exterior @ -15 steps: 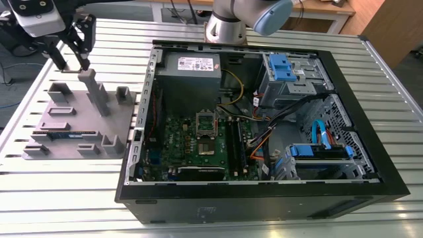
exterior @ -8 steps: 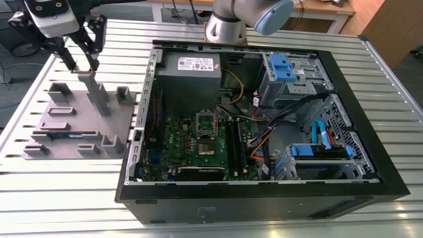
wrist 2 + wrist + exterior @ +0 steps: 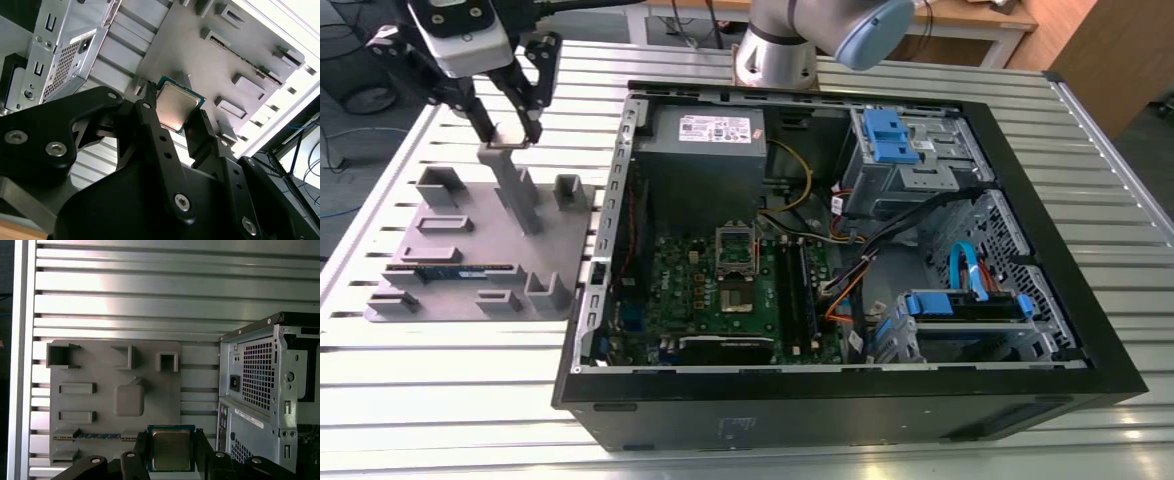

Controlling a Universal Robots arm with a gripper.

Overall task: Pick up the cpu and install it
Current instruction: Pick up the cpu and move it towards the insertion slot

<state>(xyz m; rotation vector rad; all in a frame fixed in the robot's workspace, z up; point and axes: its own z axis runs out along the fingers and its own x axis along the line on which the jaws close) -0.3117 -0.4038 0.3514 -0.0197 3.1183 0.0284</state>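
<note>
end effector (image 3: 506, 132): clamped on cpu (image 3: 171, 450), gripping two opposite edges
cpu: over fixture (image 3: 470, 250), other edges free
case (image 3: 854, 405): just beside fixture
worktop (image 3: 454, 385): bare slats around fixture

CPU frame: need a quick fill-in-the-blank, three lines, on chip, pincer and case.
1. In both wrist views the cpu sits clamped between the two ____ of the pincer.
2. The grey fixture plate lies at the exterior view's ____ of the computer case.
3. The blue-green memory stick lies on the ____, not in the case.
Missing words: fingers; left; fixture plate
</note>
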